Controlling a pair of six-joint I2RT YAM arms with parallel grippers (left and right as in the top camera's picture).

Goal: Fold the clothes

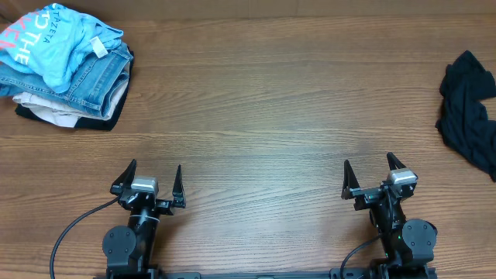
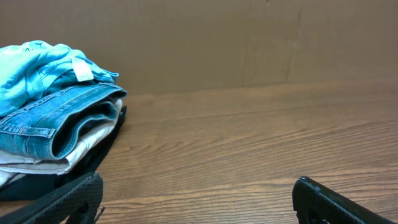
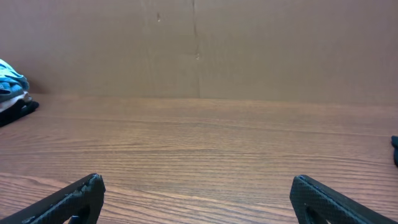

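Wooden table (image 1: 256, 101): two arms sit low at its near edge, left gripper (image 1: 155, 165) and right gripper (image 1: 368, 160) both spread wide, empty. One crumpled black garment (image 1: 467, 108) lies far right; one folded stack (image 1: 66, 66) far left.

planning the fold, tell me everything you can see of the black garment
The black garment is soft, plain dark fabric, crumpled in an unfolded heap. It lies on the wooden table at its far right, partly cut off by the overhead view's edge. Only the table touches it; no tag shows.
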